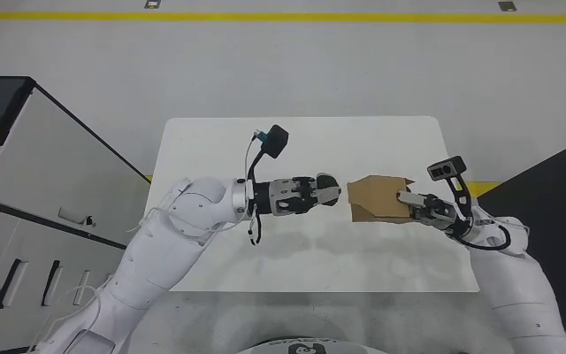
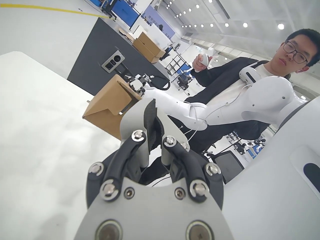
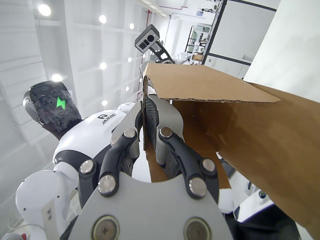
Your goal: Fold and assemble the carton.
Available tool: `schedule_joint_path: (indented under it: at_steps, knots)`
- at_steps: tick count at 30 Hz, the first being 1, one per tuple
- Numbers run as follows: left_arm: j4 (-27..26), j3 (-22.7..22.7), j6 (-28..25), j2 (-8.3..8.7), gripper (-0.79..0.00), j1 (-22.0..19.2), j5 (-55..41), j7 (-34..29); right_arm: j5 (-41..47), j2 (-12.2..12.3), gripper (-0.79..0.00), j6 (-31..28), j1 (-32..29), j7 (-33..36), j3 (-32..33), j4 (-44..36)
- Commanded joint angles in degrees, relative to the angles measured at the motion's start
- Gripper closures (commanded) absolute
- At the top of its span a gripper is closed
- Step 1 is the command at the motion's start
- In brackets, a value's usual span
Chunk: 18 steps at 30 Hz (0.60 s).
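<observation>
our right claw (image 1: 409,200) is clamped on the carton (image 1: 376,199) at the edge toward that arm, seen from above. the left claw (image 1: 329,190) sits just beside the opposite edge, a sliver apart. the carton is held right of centre above the white table (image 1: 265,150). we judge the right arm anchors it so the left can push a panel square.

from the left wrist, the left claw's black pads (image 2: 152,123) are pressed together with nothing between them. they point at a half-opened box of brown corrugated board with a triangular fold on its side.

from the right wrist, ribbed rubber pads (image 3: 151,112) pinch a thin flap whose cut edge shows the fluting. the walls look stiff and matte, creased along score lines.
</observation>
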Motion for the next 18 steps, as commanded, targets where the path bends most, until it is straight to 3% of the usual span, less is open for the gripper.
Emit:
schedule_joint_path:
  at_steps: [1, 18]
  knots:
    - [-1.2, -0.1, 0.7, 0.09, 0.000, 0.1, 1.4, -0.5, -1.4, 0.0, 0.000, 0.0, -0.1, -0.3, 0.1, -0.2]
    - [-2.0, 2.4, 8.3, 0.01, 0.000, -0.9, 7.7, -4.1, -1.8, -0.2, 0.000, -1.6, -0.6, 0.8, 0.8, -1.0]
